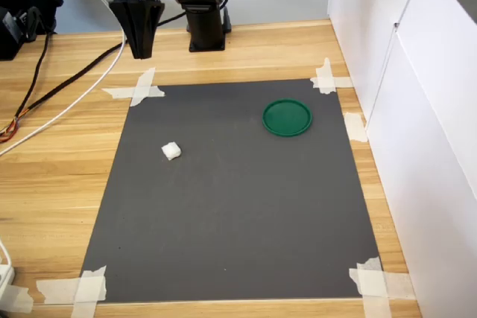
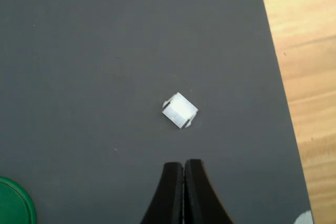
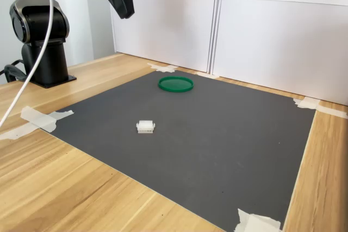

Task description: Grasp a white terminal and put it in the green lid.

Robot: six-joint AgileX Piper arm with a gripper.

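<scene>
1. My arm's black gripper has its two tapered fingers pressed together, with nothing between them. In the first exterior view the gripper hangs high in the air, tips pointing down, over the far left corner of the mat; in the second exterior view it sits near the top edge of the frame.

2. Just ahead of the fingertips in the wrist view lies the small white blocky plastic terminal, turned at an angle, with small tabs on its sides. It rests alone on the mat and the gripper is well above it, not touching.

3. In the first exterior view the white terminal sits in the left half of the mat, nearer the camera than the gripper. In the second exterior view it lies on the near left part of the mat.

4. The flat round dark-green plastic lid with a shallow raised rim lies well apart from the terminal, to the first exterior view's right. Only an edge of the green lid shows in a corner of the wrist view.

5. Both things rest on a dark grey rectangular mat, fixed at its corners with strips of pale masking tape to a light wooden table.

6. White panels stand along one side of the table.
</scene>
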